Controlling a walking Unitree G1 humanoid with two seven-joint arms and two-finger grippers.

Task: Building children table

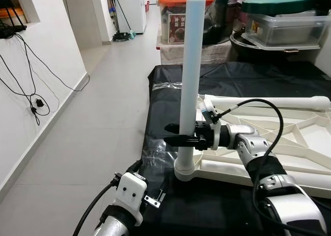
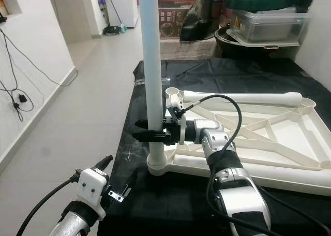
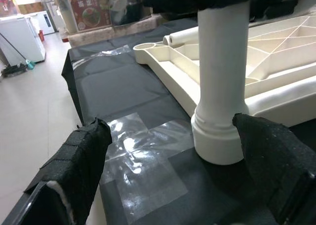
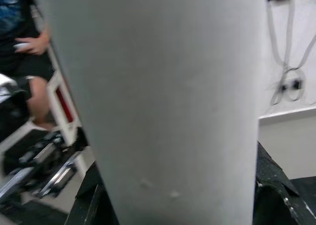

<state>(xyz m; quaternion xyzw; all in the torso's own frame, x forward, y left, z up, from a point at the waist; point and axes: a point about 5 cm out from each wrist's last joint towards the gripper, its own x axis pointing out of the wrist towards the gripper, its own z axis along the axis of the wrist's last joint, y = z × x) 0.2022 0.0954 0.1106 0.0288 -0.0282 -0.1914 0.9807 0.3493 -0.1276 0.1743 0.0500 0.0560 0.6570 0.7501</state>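
Observation:
A white table top (image 1: 295,143) lies upside down on a black-covered surface. One white table leg (image 1: 192,65) stands upright in the corner socket (image 3: 217,136) nearest me. My right gripper (image 1: 180,137) is shut on this leg low down, just above the socket; the leg (image 4: 163,96) is close up between its pads. A second white leg (image 1: 269,102) lies along the top's far edge. My left gripper (image 3: 173,180) is held low in front of the socket, open, with its fingers (image 3: 74,170) wide apart and nothing between them.
The black cover (image 1: 170,91) has clear tape patches and ends at an edge on the left, above grey floor tiles (image 1: 93,122). Plastic boxes and a lidded pot (image 1: 279,18) stand behind. Cables hang on the left wall (image 1: 31,101). A person's hand (image 4: 32,45) is in the background.

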